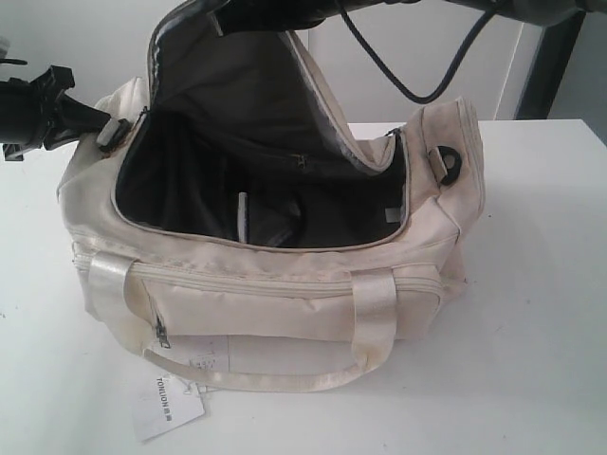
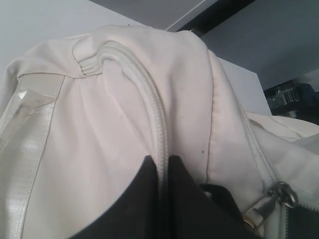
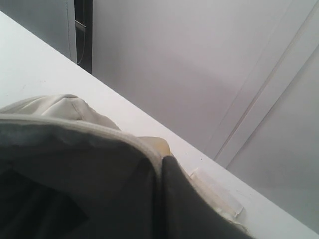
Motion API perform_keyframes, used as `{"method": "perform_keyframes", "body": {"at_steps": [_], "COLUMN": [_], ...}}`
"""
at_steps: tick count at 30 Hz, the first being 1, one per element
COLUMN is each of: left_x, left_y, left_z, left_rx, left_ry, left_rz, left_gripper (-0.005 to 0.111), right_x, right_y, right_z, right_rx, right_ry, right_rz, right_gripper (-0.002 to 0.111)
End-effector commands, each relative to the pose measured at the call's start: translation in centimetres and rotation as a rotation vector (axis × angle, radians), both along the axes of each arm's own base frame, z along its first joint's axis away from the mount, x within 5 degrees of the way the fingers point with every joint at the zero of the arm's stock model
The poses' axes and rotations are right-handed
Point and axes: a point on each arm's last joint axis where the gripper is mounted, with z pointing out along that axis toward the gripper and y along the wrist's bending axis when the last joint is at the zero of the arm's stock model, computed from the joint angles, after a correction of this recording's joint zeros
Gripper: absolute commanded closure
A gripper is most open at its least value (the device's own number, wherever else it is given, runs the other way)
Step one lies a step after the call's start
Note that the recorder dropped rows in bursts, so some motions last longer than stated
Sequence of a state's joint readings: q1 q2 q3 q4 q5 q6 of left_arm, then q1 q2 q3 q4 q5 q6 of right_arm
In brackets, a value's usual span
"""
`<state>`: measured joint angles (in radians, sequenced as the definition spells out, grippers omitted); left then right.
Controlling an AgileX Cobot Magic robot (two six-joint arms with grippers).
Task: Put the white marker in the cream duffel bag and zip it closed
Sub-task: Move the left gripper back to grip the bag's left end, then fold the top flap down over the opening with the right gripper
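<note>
Cream duffel bag (image 1: 285,308) lies left-to-right, open upward.

The left arm (image 1: 38,109) is black and angular with blocky, knobbed housings, a thin black cable (image 1: 417,100) hangs in a loop by the glossy black right arm (image 1: 204,11), and the left end effector (image 2: 159,159) and right end effector (image 3: 160,167) carry matte, dark, wedge-shaped fingers (image 2: 142,199).
</note>
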<state>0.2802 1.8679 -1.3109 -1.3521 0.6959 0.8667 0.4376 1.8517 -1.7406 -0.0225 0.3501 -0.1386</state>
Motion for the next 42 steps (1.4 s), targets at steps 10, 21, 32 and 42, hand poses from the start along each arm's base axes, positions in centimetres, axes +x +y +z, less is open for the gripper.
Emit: {"method": "perform_keyframes", "body": {"at_steps": [10, 21, 32, 42], "left_x": [0.0, -0.1, -0.2, -0.6], "left_y": [-0.4, -0.5, -0.7, 0.9], "left_z": [0.6, 1.0, 1.1, 1.3], "left_rx": [-0.079, -0.134, -0.148, -0.176], "left_ry": [0.018, 0.01, 0.01, 0.002], "left_rz": [0.005, 0.001, -0.027, -0.012], "left_gripper": [0.107, 0.107, 0.107, 0.107], "right_x": [-1.5, -4.0, -4.7, -5.6], "right_y": [-0.5, -0.4, 0.9, 1.6], "right_z": [0.3, -1.0, -3.8, -5.9], "right_rx": [-0.042, -0.145, -0.186, -0.175], "right_ry": [0.128, 0.392, 0.579, 0.79], "right_rz": [-0.001, 0.098, 0.281, 0.358], "right_gripper": [0.108, 0.108, 0.096, 0.06]}}
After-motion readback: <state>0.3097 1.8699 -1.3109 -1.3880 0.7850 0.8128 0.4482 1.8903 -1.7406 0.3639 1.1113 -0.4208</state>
